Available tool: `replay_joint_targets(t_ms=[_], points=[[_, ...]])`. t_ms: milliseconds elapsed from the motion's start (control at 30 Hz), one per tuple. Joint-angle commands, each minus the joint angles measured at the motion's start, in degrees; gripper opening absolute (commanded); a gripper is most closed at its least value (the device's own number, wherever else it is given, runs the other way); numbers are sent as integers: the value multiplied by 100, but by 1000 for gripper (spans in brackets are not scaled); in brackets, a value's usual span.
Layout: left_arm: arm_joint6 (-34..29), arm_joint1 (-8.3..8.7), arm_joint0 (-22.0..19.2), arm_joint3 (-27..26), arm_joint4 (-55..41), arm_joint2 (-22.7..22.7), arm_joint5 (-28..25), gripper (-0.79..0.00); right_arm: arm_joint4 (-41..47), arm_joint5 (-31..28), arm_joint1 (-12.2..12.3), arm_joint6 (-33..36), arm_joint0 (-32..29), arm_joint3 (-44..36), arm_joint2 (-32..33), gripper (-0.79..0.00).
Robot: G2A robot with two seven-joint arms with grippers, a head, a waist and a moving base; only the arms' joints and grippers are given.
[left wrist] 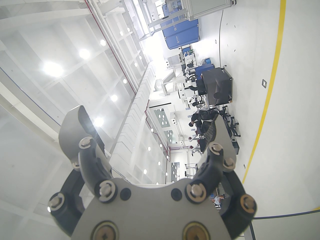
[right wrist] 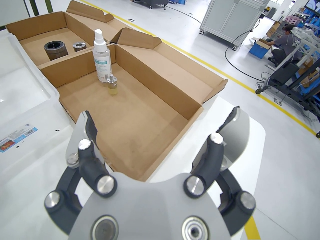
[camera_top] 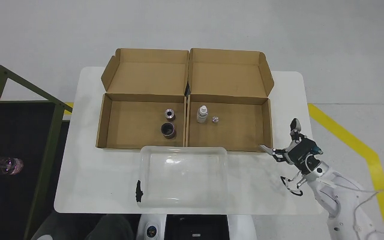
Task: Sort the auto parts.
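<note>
Right gripper (right wrist: 161,113), jaws apart, beside cardboard box (right wrist: 155,76) corner; left gripper (left wrist: 148,114), jaws apart, toward ceiling (left wrist: 50,38).

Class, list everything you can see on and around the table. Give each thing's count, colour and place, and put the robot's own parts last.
Table: one, white, beneath everything.
Cardboard boxes: two, brown, left box and right box side by side, lids folded back.
Metal cylinders: two, dark grey, one large and one small, in the left box.
Spray bottle: one, clear with white top, upright in the right box.
Metal fitting: one, silver, beside the bottle.
Plastic bin: one, clear, in front of the boxes.
Right gripper: one, grey and black, open, by the right box's near corner.
Left gripper: one, grey and black, open, pointing toward the ceiling.
</note>
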Motion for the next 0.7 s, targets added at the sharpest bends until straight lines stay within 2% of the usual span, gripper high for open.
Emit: replay_joint_targets(t_ms=[0,667], points=[[0,0,0,0,0,0,0,0,29,24,6,-21,-42,6,47,0],[0,0,0,0,0,0,0,-1,51,18,14,-45,-72,7,87,0]])
